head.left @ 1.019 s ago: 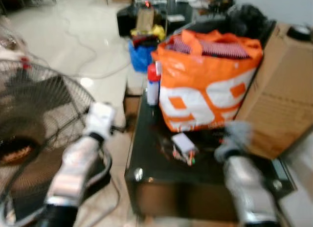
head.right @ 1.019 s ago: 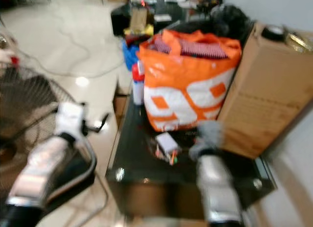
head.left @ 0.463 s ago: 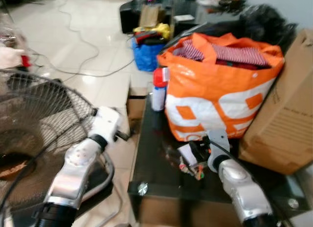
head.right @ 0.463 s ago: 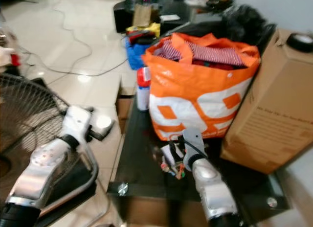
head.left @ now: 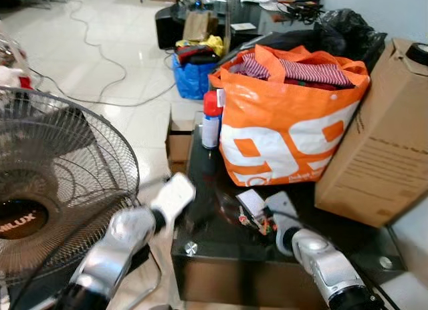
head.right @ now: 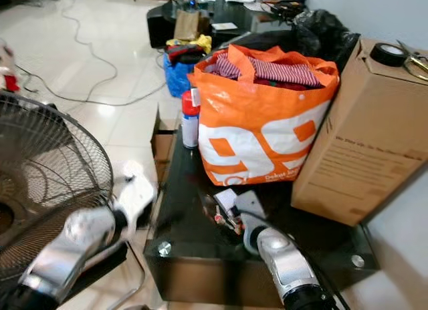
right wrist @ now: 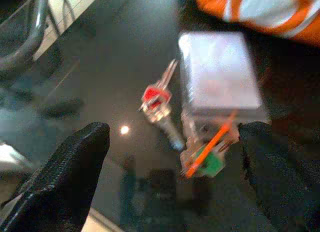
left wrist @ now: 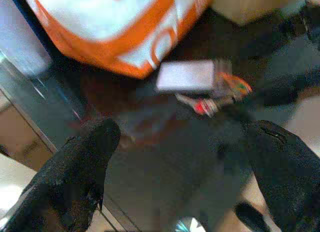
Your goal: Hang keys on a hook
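Note:
A bunch of keys (head.left: 257,214) with a white tag and red, green and orange pieces lies on the black glass table (head.left: 215,238), just in front of the orange bag. My right gripper (right wrist: 172,134) is open right above the keys (right wrist: 200,117), its fingers wide on either side and not touching them. My left gripper (head.left: 175,195) hovers blurred at the table's left edge. In its wrist view it is open (left wrist: 182,137) and looks across the glass at the keys (left wrist: 210,89). No hook can be made out.
A stuffed orange bag (head.left: 287,129) and a large cardboard box (head.left: 374,156) fill the table's back and right. A red-capped spray can (head.left: 210,119) stands beside the bag. A big floor fan (head.left: 53,190) is close on my left. Bags and cables lie on the tiled floor beyond.
The view has shifted and sharpened. My right arm has come down to the keys. My left arm has swung in from beside the fan to the table's left edge.

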